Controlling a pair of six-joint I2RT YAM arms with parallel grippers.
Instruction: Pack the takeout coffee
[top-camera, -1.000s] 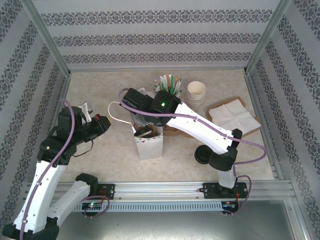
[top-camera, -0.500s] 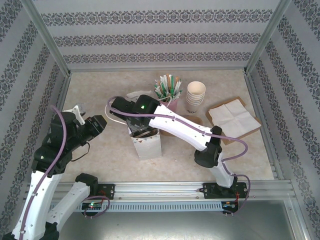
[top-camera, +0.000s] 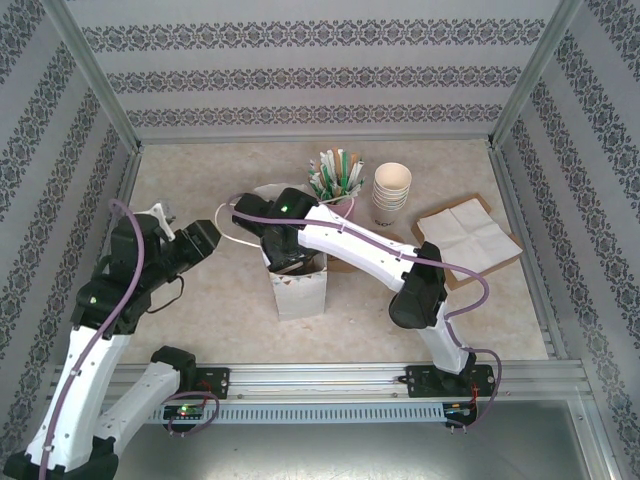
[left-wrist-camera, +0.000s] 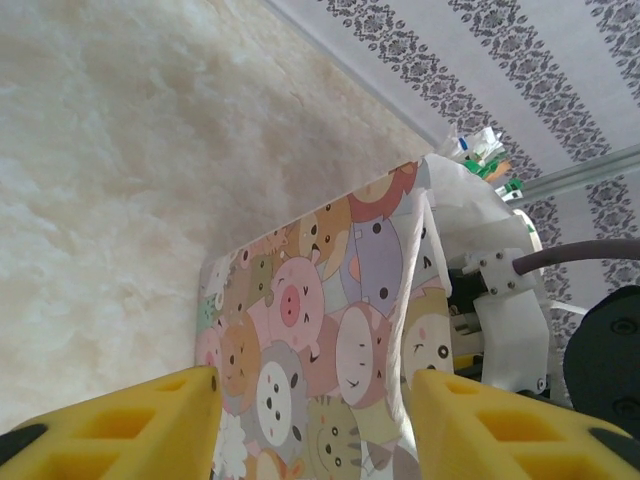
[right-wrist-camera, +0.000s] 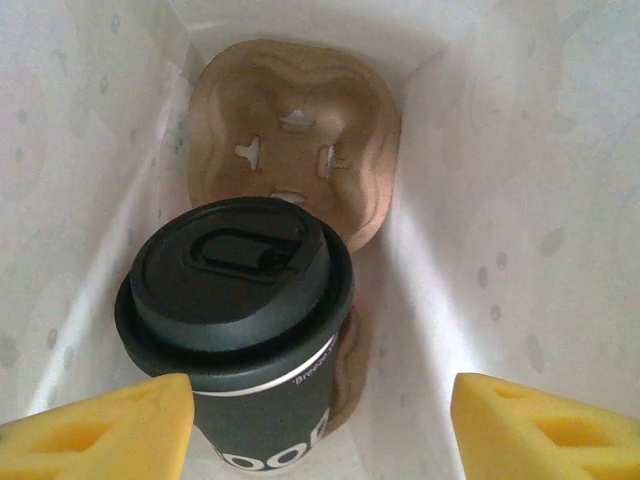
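The takeout coffee, a dark cup with a round black lid, stands upright inside the paper bag, seated in one socket of a brown cardboard carrier at the bag's bottom. My right gripper reaches down into the bag and is open. Its left finger is close beside the cup's wall and its right finger is well clear. My left gripper hangs open just left of the bag. The bag's cartoon-animal side faces my left gripper, beyond its yellow fingers.
Behind the bag stand a pink cup of straws and stirrers and a stack of white paper cups. White napkins on brown card lie at the right. The bag's white handle loop sticks out to the left. Patterned walls enclose the table.
My right arm has dipped into the bag's mouth, and its jaws have opened off the cup. My left gripper has opened and shifted slightly beside the bag.
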